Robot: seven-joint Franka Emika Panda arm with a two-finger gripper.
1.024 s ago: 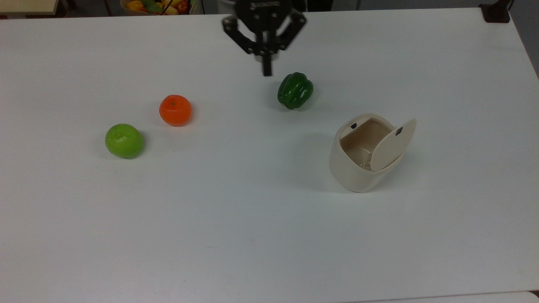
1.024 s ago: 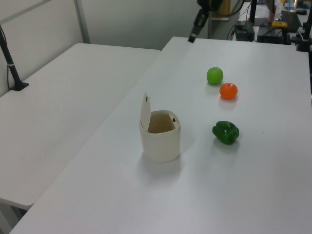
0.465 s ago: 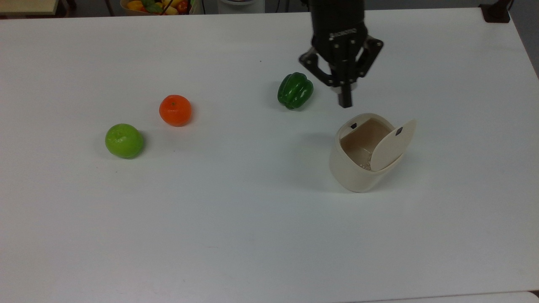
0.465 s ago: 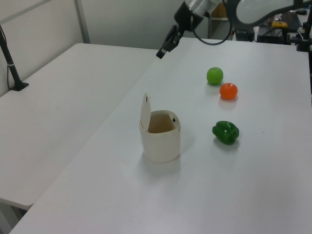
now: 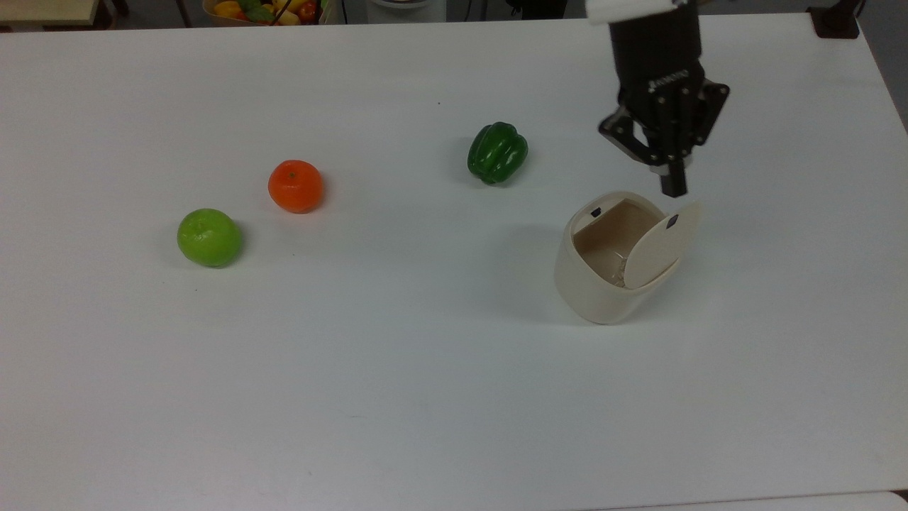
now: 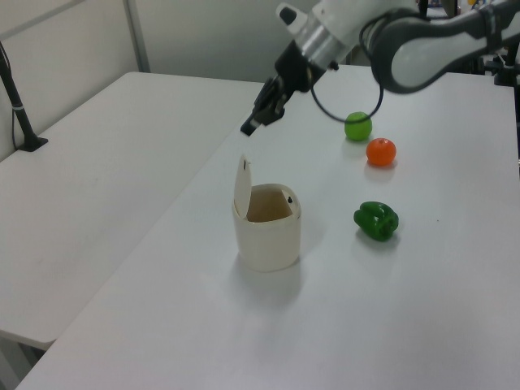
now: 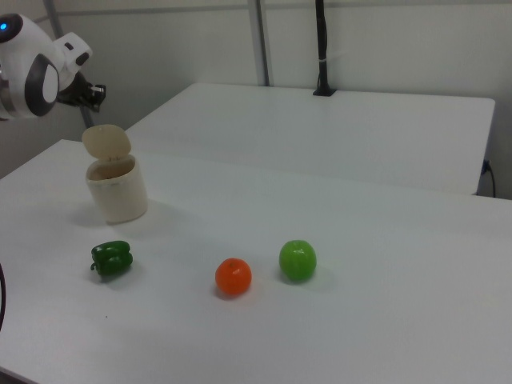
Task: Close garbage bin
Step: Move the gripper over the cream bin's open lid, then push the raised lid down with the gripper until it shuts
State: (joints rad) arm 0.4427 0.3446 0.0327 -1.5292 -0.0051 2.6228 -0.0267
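My gripper [image 5: 672,186] hangs just above and behind the raised lid [image 5: 660,247] of the garbage bin [image 5: 599,284], its fingers pressed together into one dark tip with nothing between them. What matters for the coming move is that the lid stands nearly upright on its hinge at the top view's right side of the bin, with its inner face turned toward the opening — so from my tip the lid's free edge lies just below and slightly toward the top view's right. In the left view my gripper [image 6: 251,123] sits a little above the lid's top edge [image 6: 242,162], apart from it, not touching. To shut it, I judge I must come down on the outer face and push it over toward the opening, where the small black button [image 5: 596,211] marks the far rim. The bin stands upright on the white table [image 5: 425,390], toward the top view's right. A green pepper [image 5: 497,152] is the nearest neighbour, well off to the top view's left of the bin; an orange [image 5: 295,185] and a green apple [image 5: 209,237] lie further that way still — none of them in the path. The light bin may slide or tip if I push sideways rather than down. A second white table [image 6: 106,162] adjoins on the left view's left.
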